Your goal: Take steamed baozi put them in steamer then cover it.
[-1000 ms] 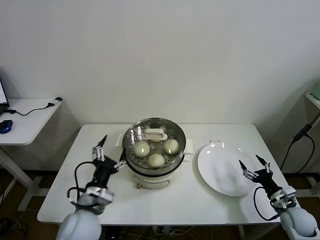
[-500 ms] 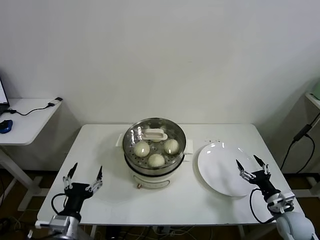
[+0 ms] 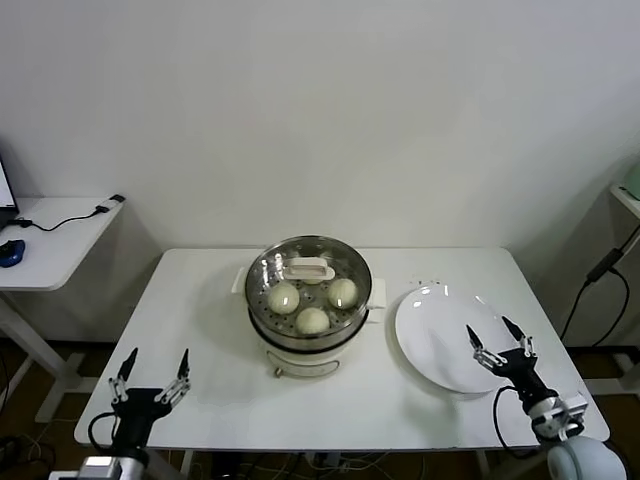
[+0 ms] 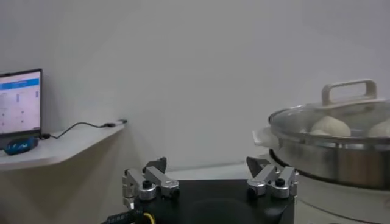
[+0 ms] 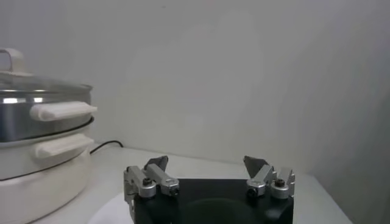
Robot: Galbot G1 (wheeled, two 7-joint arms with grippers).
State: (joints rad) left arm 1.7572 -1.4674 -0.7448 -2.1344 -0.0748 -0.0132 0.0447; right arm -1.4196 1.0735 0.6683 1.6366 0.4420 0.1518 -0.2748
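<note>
The steamer (image 3: 308, 325) stands at the middle of the white table, with the clear glass lid (image 3: 308, 268) and its white handle on top. Three baozi (image 3: 312, 320) show through the lid; a fourth is hidden. The steamer and lid also show in the left wrist view (image 4: 332, 155) and the right wrist view (image 5: 36, 131). My left gripper (image 3: 152, 373) is open and empty at the table's front left corner, well away from the steamer. My right gripper (image 3: 498, 339) is open and empty over the near edge of the white plate (image 3: 440, 330).
A side desk (image 3: 55, 240) with a cable and a blue mouse stands to the left, a laptop on it in the left wrist view (image 4: 20, 100). A black cable (image 3: 600, 270) hangs at the right. The wall is close behind the table.
My left gripper has drawn back from beside the steamer to the table's front left corner. My right gripper has shifted slightly left and toward the front. The steamer and lid have not moved.
</note>
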